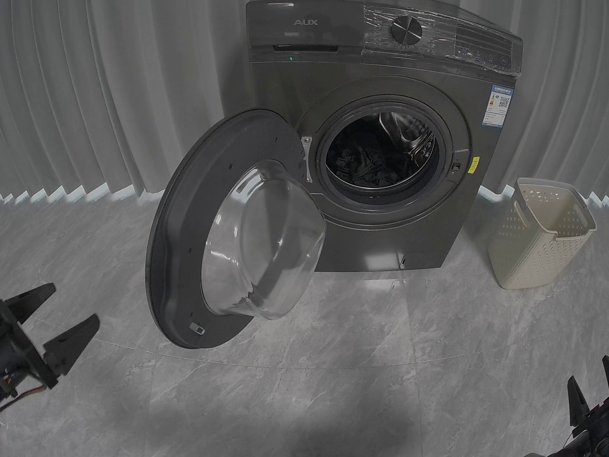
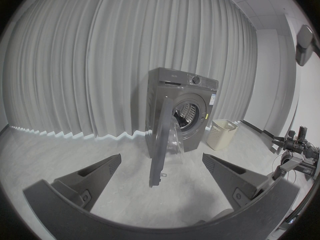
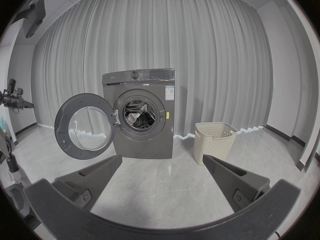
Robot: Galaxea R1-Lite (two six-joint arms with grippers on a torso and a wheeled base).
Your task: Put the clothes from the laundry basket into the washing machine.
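Clothes inside open washing machine, laundry basket near

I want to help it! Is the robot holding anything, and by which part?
Nothing. The left gripper and right gripper are both open and empty.

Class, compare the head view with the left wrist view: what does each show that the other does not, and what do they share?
Head view only: dark clothes lying in the drum, and the door's glass bowl seen from its inner face. Left wrist view only: ceiling tiles and a plain side wall, with the door seen nearly edge-on. Both: the washing machine with its door open, the pale laundry basket standing on the floor beside it, the pleated curtain behind, and the open left pincer.
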